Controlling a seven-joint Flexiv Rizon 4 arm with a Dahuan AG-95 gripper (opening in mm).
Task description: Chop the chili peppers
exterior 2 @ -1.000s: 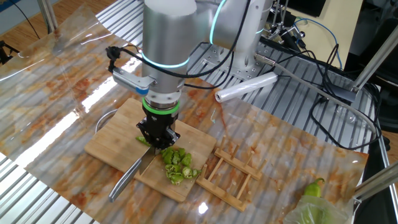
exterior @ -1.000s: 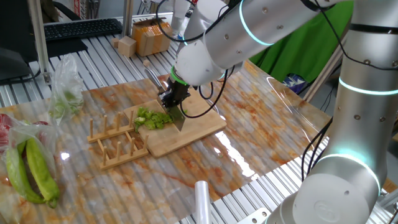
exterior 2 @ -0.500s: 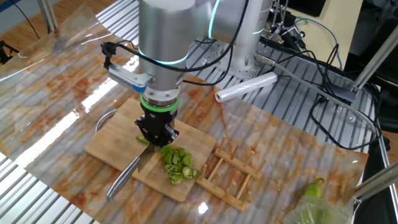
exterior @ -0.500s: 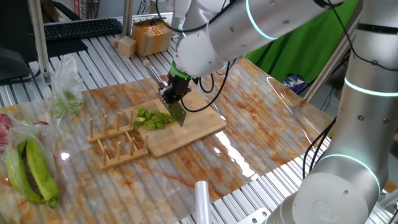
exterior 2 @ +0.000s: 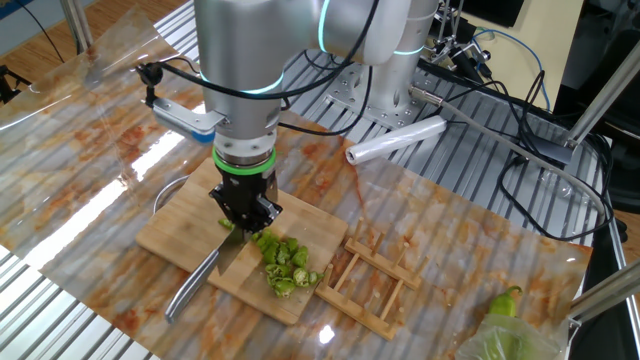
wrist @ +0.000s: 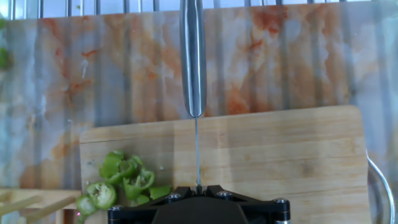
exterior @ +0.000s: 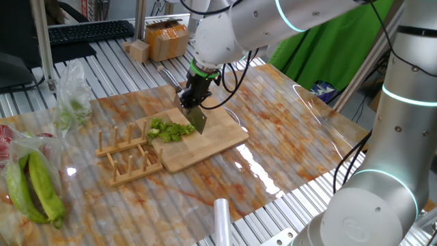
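The chili peppers lie as a heap of small bright-green slices point(exterior: 171, 131) point(exterior 2: 283, 262) point(wrist: 124, 180) on the wooden cutting board point(exterior: 212, 140) point(exterior 2: 180, 225) point(wrist: 280, 155). My gripper point(exterior: 192, 98) point(exterior 2: 243, 210) point(wrist: 198, 186) is shut on a knife, just beside the heap. The knife's blade point(exterior: 198, 121) point(exterior 2: 235, 255) points down at the board, edge-on in the hand view. Its steel handle point(exterior 2: 190, 290) point(wrist: 193, 56) sticks out past the board's edge. A short green stub point(exterior 2: 228, 226) shows at the gripper's base.
A wooden slotted rack point(exterior: 126, 157) point(exterior 2: 375, 280) stands right next to the board, on the slices' side. A plastic bag holds bigger yellow-green peppers point(exterior: 34, 188) point(exterior 2: 503, 300). A roll of clear film point(exterior 2: 395, 140) point(exterior: 222, 219) lies on the slatted table, and a cardboard box point(exterior: 164, 41) stands at the back.
The gripper has risen a little with the knife. The slices have not moved.
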